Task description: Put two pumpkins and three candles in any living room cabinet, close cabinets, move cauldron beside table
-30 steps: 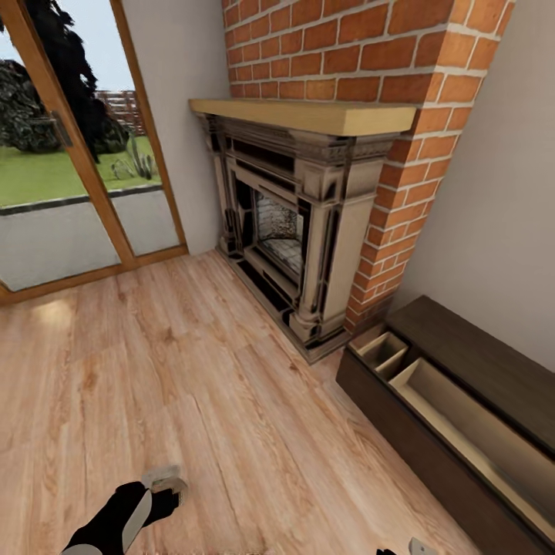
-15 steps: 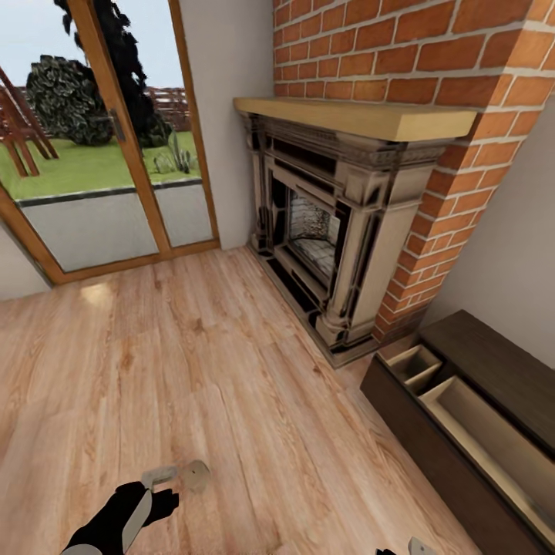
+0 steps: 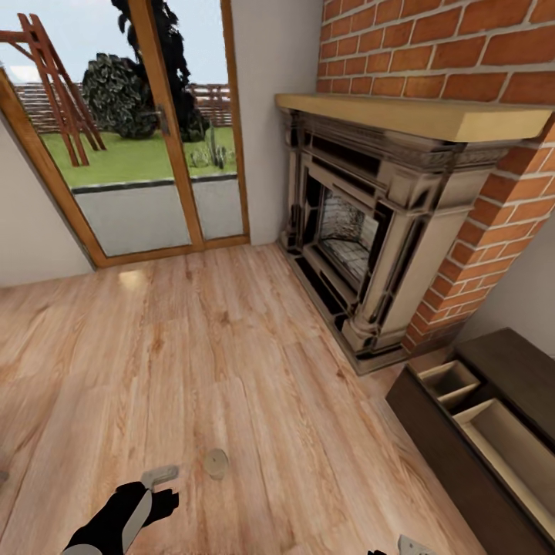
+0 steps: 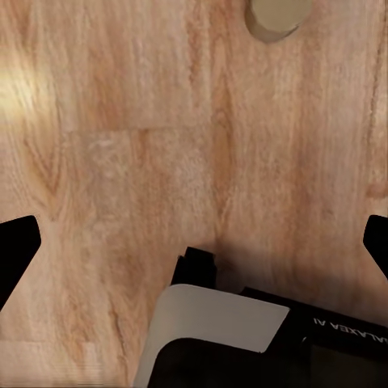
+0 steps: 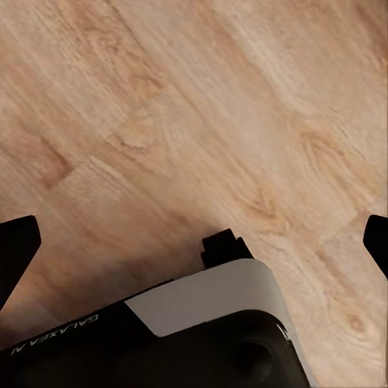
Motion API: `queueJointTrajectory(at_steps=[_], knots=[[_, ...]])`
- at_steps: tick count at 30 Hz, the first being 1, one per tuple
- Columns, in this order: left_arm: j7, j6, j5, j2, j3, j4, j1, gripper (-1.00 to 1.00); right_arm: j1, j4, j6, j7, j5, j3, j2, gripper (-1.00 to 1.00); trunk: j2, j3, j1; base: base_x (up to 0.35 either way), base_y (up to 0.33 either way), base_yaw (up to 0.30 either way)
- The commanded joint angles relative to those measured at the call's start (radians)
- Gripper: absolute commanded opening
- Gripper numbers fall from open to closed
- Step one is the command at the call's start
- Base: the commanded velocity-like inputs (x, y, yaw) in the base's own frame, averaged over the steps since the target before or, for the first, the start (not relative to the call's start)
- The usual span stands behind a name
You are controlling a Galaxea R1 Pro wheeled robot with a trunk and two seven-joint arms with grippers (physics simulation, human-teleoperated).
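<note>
Wooden floorboards [image 3: 231,347] fill most of what we see from the head camera, and the whole picture has slid rightward since a second ago: the fireplace [image 3: 370,223] and brick chimney [image 3: 478,69] now sit further right, and more of the glass patio door [image 3: 154,154] and the garden behind it has come into view. That is our camera turning, not the room moving.

One candle [image 3: 216,463], a squat beige disc, stands on the floor just beside our left gripper [image 3: 158,487]; a second ago it was hidden behind that gripper, half a second ago it peeked out at its side. In the left wrist view the candle [image 4: 277,14] lies well ahead of the left gripper [image 4: 194,246], whose dark fingertips [image 4: 16,250] are spread wide with bare floor between them.

The cabinet [image 3: 493,432] stands against the wall right of the fireplace, its pale drawers pulled open.

The right gripper [image 5: 194,242] likewise shows its fingertips [image 5: 14,246] spread apart over the floor, holding nothing.
</note>
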Motion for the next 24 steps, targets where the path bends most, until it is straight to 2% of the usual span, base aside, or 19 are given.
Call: queueJointTrajectory(at_steps=[1, 4, 6, 14, 20, 22, 24], knots=[[0.000, 0.000, 0.000, 0.000, 0.000, 0.000, 0.000, 1.00, 0.000, 0.000, 0.000, 0.000, 0.006, 0.000, 0.004, 1.00, 0.000, -0.001, 0.000, 0.146, 0.000, 0.264], [0.000, 0.000, 0.001, 0.001, 0.000, 0.000, 0.000, 1.00, 0.000, 0.000, -0.002, 0.000, 0.019, 0.000, 0.014, 1.00, 0.000, -0.002, 0.000, 0.246, 0.000, 0.159], [0.000, 0.000, 0.001, 0.002, 0.000, 0.000, 0.000, 1.00, 0.000, 0.001, -0.031, 0.000, 0.026, 0.001, 0.018, 1.00, 0.000, -0.003, 0.000, 0.309, 0.015, 0.042], [0.000, 0.001, 0.000, 0.002, 0.000, 0.000, 0.000, 1.00, 0.001, 0.001, -0.048, 0.001, 0.028, 0.002, 0.019, 1.00, 0.000, -0.003, 0.000, 0.295, 0.091, 0.008], [-0.001, 0.002, 0.001, 0.001, 0.000, 0.000, 0.000, 1.00, 0.000, -0.001, -0.052, 0.001, 0.028, 0.002, 0.021, 1.00, 0.000, -0.003, 0.000, 0.173, 0.021, 0.000], [-0.001, 0.002, 0.000, 0.001, 0.000, 0.000, 0.000, 1.00, 0.000, -0.013, -0.048, 0.001, 0.028, 0.006, 0.026, 1.00, 0.000, -0.003, 0.000, 0.086, 0.004, 0.000], [-0.001, 0.002, 0.000, 0.000, 0.000, 0.000, 0.000, 1.00, -0.006, -0.067, -0.029, -0.001, 0.028, 0.026, 0.052, 1.00, 0.000, -0.003, 0.000, 0.040, 0.002, 0.000]])
